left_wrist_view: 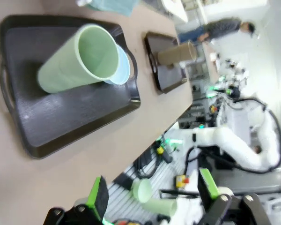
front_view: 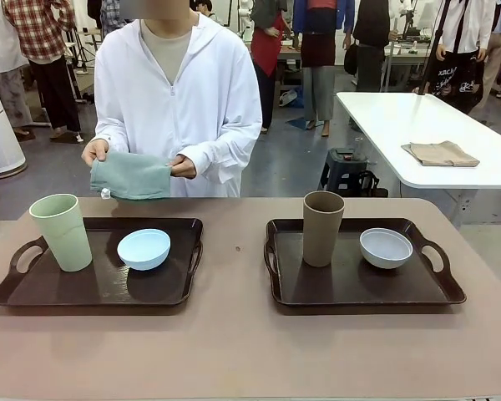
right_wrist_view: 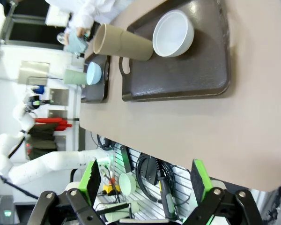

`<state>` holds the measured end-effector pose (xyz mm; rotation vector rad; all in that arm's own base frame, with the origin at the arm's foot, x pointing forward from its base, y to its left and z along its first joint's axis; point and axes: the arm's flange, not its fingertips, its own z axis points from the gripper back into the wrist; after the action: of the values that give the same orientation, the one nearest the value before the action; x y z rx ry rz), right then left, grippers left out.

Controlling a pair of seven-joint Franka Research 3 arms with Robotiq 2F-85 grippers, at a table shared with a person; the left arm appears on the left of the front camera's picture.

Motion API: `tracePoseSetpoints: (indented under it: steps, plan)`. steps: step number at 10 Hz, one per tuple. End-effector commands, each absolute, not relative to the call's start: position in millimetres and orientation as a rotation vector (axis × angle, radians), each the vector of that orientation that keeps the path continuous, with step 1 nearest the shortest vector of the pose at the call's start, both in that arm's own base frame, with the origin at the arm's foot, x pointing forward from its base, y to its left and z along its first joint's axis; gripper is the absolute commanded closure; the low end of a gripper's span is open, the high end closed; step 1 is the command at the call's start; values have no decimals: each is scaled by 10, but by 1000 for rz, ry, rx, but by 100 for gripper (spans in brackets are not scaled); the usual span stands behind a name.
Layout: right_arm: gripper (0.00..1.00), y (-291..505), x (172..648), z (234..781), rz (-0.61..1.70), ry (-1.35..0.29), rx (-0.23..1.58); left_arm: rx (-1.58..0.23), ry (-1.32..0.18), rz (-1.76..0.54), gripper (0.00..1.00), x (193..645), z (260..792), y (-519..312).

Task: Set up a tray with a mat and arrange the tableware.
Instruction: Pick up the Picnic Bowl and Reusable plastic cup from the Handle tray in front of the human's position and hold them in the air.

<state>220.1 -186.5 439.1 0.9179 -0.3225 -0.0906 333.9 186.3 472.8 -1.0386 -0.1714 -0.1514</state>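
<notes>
Two dark brown trays lie on the tan table. The left tray (front_view: 33, 292) carries a pale green cup (front_view: 60, 231) and a light blue bowl (front_view: 144, 249). The right tray (front_view: 401, 292) carries a brown cup (front_view: 322, 227) and a whitish bowl (front_view: 386, 247). Behind the left tray, the person holds a folded grey-green mat (front_view: 131, 175) in both hands. My left gripper (left_wrist_view: 153, 197) hangs open off the table's near edge, facing the green cup (left_wrist_view: 79, 58) and left tray (left_wrist_view: 61, 117). My right gripper (right_wrist_view: 145, 185) is open too, off the near edge below the right tray (right_wrist_view: 187, 70), brown cup (right_wrist_view: 122, 44) and whitish bowl (right_wrist_view: 173, 33).
Bare tabletop (front_view: 234, 342) runs between and in front of the trays. A white table (front_view: 384, 113) at the back right holds a folded tan cloth (front_view: 440, 153), with a black stool (front_view: 344, 167) beside it. Other people stand farther back.
</notes>
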Motion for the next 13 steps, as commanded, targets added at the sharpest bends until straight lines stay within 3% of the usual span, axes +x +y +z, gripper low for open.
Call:
tracePoseSetpoints:
  steps: [1, 9, 11, 12, 13]
  plan:
    - [0, -1635, 2530, 4600, -70, -274, 883, -900, -219, -349, 0, 3362, 4856, 1712]
    - [0, 618, 3265, 6005, 88, -234, 458, -339, -237, -775, 0, 3420, 5386, 777]
    - [0, 1207, 3460, 6093, 78, -244, 380, -280, -249, -837, 0, 3572, 5397, 678]
    - [0, 1310, 3525, 6057, 82, -224, 399, -335, -250, -845, 0, 3643, 5392, 659]
    - [0, 1118, 3247, 6128, 119, -261, 438, -315, -223, -805, 0, 3526, 5482, 635]
